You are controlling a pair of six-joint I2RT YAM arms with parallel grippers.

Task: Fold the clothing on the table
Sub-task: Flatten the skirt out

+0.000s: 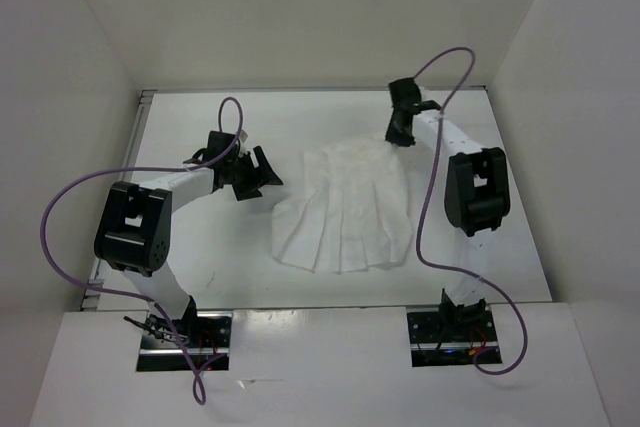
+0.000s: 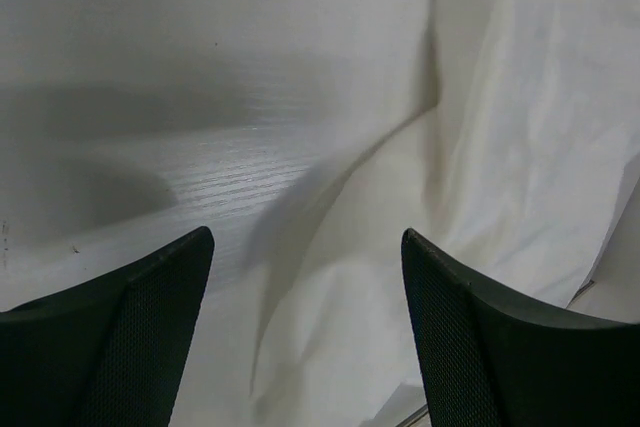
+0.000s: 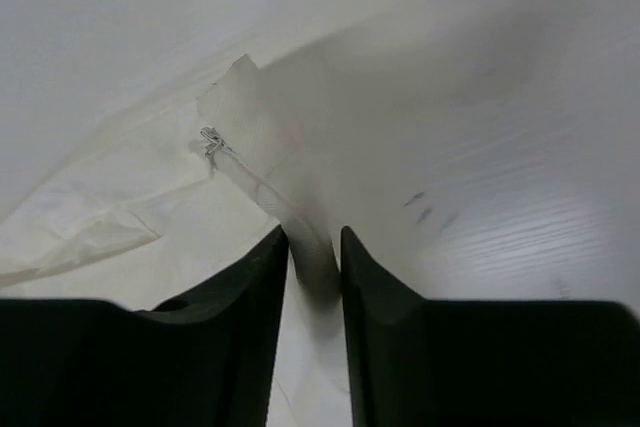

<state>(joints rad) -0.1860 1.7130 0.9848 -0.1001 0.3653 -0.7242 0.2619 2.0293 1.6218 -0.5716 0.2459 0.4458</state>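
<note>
The clothing is a thin white pleated garment spread flat in the middle of the table. My right gripper is at its far right corner, shut on the hem. In the right wrist view a fold of the clothing runs up from between the black fingers of the right gripper. My left gripper hovers just left of the garment's left edge, open. In the left wrist view the left gripper has wide-apart fingers with the clothing below and to the right.
White walls enclose the table on the left, back and right. Purple cables loop beside each arm. A metal edge strip runs along the far and left sides of the table.
</note>
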